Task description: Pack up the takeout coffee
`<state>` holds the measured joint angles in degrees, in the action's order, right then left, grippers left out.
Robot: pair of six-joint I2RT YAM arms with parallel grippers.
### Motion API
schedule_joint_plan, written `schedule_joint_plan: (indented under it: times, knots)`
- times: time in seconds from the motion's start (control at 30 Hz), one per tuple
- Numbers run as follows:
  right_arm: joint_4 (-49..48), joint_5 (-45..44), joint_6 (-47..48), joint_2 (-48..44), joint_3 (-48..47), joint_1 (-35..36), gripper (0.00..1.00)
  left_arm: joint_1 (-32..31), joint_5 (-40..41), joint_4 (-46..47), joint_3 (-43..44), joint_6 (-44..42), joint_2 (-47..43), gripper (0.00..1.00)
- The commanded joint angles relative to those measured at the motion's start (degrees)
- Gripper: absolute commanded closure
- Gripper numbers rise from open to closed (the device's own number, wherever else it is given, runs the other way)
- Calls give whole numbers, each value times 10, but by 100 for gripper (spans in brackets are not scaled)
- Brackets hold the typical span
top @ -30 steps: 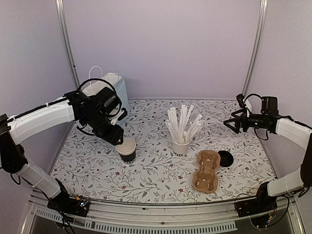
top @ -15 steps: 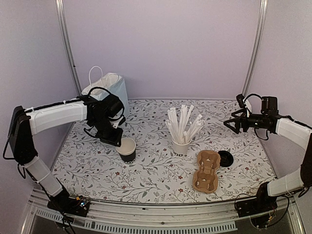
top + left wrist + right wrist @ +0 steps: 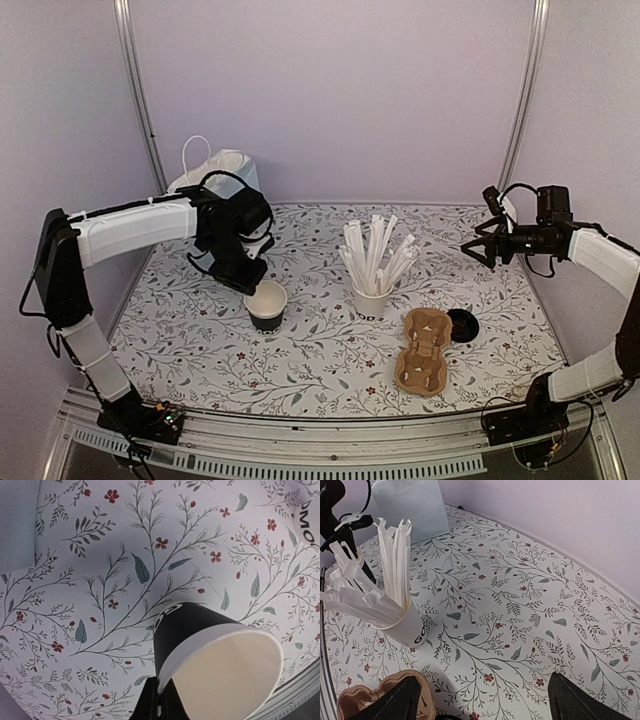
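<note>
The takeout coffee (image 3: 266, 306) is a small black paper cup with a white rim, standing left of the table's middle. My left gripper (image 3: 252, 284) is shut on its far-left rim, one finger inside and one outside. In the left wrist view the cup (image 3: 200, 635) fills the lower right, and the gripper (image 3: 161, 700) pinches the rim at the bottom edge. My right gripper (image 3: 481, 250) hangs open above the right side of the table, holding nothing; in its wrist view the gripper (image 3: 487, 700) frames bare tablecloth.
A white cup bristling with wrapped sticks (image 3: 371, 298) stands mid-table. A brown cardboard cup carrier (image 3: 424, 350) and a black lid (image 3: 463, 324) lie to its right. A white paper bag (image 3: 216, 176) stands at the back left behind my left arm.
My left gripper swung right over the black cup and shut on its rim; the cup shifted slightly right. My right gripper rose a little and narrowed slightly.
</note>
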<state>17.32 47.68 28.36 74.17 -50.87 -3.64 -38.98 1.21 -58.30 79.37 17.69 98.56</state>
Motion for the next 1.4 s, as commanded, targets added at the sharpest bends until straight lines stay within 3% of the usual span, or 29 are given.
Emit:
schedule_joint_plan:
  times: [0.0, 0.1, 0.17, 0.33, 0.5, 0.7, 0.9, 1.03, 1.17, 1.37]
  knots:
    - [167, -50, 135, 29, -59, 3, 12, -62, 11, -69, 54, -40, 16, 100]
    - [190, -105, 170, 30, -29, 3, 21, -102, -24, -74, 70, -50, 17, 100]
    - [208, -101, 190, 19, 0, 3, 31, -128, -49, -67, 78, -53, 23, 100]
    - [242, -104, 280, -15, 73, 6, 42, -174, -52, -65, 101, -47, 52, 98]
    - [261, -134, 387, -47, 130, 31, 44, -188, -57, -44, 104, -43, 69, 94]
    - [242, -174, 433, -69, 155, 63, 44, -198, -44, -32, 105, -39, 73, 73]
    - [218, -233, 443, -71, 170, 100, 47, -207, 33, -30, 106, -31, 25, 57]
    - [199, -276, 445, -77, 182, 133, 52, -208, 96, 48, 69, -28, -55, 49]
    - [198, -294, 431, -63, 177, 162, 59, -208, 183, 129, 22, -9, -128, 49]
    - [183, -321, 426, -48, 180, 175, 63, -208, 219, 223, -35, -4, -210, 51]
